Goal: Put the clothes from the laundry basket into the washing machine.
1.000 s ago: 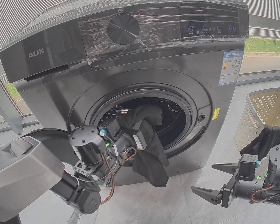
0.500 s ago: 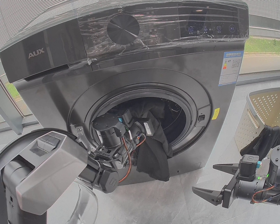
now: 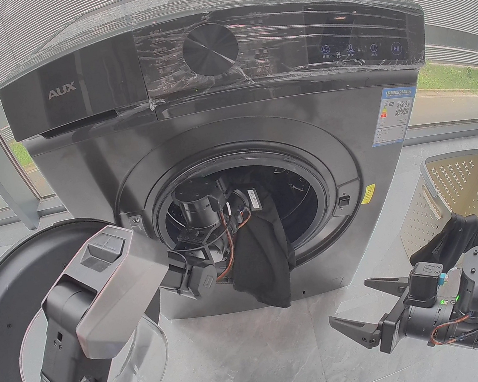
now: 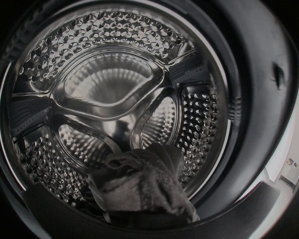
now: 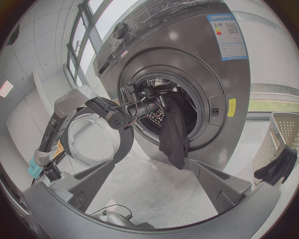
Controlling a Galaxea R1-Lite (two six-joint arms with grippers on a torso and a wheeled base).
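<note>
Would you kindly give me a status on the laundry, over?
Left hand in the washer opening; right hand open, low near the basket. Black garment half in, draped over the rim. Second garment hangs off the basket.

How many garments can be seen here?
2: one dark garment hangs out of the washing machine opening; a second garment drapes over the laundry basket rim. More may lie hidden inside.
</note>
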